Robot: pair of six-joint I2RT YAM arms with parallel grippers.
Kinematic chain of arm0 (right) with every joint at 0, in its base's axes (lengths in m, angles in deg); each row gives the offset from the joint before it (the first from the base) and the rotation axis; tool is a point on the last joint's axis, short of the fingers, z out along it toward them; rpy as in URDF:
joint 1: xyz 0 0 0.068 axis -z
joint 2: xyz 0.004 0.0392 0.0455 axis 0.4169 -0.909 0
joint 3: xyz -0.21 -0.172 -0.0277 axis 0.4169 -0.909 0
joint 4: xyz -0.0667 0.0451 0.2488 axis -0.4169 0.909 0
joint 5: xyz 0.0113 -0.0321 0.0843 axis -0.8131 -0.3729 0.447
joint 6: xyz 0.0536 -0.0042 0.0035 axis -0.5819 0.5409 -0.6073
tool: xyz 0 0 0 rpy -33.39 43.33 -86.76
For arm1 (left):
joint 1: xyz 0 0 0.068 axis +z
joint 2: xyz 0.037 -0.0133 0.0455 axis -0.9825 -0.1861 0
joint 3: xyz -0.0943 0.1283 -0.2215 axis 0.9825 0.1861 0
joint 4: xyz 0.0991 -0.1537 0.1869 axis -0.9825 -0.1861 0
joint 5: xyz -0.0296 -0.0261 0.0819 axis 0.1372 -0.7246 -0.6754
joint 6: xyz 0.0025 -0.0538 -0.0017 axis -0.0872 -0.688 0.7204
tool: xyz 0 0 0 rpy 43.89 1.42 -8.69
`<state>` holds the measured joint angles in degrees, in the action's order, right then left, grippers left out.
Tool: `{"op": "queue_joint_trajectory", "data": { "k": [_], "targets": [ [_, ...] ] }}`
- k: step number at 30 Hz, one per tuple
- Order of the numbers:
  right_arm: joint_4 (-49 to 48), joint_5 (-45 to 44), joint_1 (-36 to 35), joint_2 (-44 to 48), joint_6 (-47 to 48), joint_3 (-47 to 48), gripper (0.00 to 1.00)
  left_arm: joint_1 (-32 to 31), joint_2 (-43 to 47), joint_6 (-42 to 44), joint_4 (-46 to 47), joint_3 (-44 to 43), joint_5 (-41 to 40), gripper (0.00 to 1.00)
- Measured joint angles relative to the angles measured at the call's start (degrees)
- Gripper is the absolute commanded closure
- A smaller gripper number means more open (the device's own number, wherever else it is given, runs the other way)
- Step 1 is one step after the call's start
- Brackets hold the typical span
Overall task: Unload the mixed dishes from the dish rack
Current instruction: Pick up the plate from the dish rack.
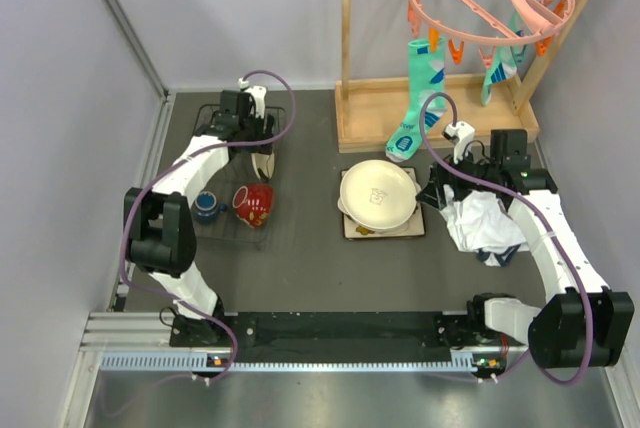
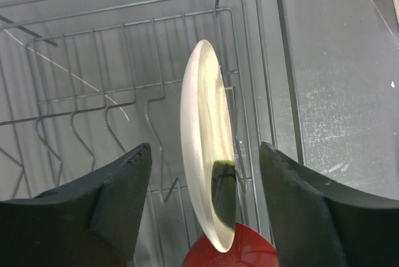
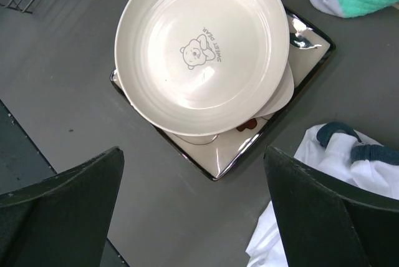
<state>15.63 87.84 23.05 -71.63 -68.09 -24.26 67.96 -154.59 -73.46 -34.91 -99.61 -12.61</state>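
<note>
currently you are picking the cream plate (image 2: 201,92), standing on edge in the dish rack (image 2: 100,30); your left gripper (image 2: 204,151) straddles it, jaws apart, touching neither face. next, close squarely and lift straight up, clear of the red mug (image 2: 232,253) just beside it.

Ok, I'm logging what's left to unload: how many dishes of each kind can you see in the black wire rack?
Plates: 1, the cream plate
Mugs: 2, the dark blue mug and the red mug
Total: 3
</note>
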Motion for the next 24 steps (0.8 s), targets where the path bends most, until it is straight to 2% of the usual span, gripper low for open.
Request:
{"op": "queue_joint_trajectory", "data": {
  "k": [9, 24],
  "targets": [
    [0.00, 0.00, 0.00, 0.00, 0.00, 0.00, 0.07, 0.42, -0.50, -0.33, 0.26, 0.00, 1.33, 0.57],
    [0.02, 0.00, 0.00, 0.00, 0.02, 0.00, 0.07, 0.83, -0.50, -0.57, 0.42, 0.00, 0.96, 0.74]
  ]
}}
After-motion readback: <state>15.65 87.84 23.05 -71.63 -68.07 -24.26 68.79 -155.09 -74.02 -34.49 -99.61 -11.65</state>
